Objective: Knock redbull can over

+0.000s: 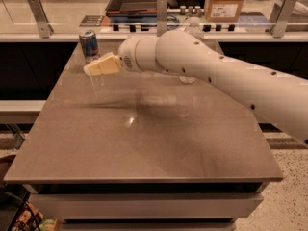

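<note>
While redbull can (89, 44) stands upright, gripper (88, 71) just beside, fingers (104, 65) apart.

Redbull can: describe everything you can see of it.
The redbull can is slim and looks like metal, with blue and silver panels and a silver top. It stands upright on the table, near its far left corner. The tool hangs just in front of the can's base, low over the tabletop. Whether the two touch cannot be told.
</note>
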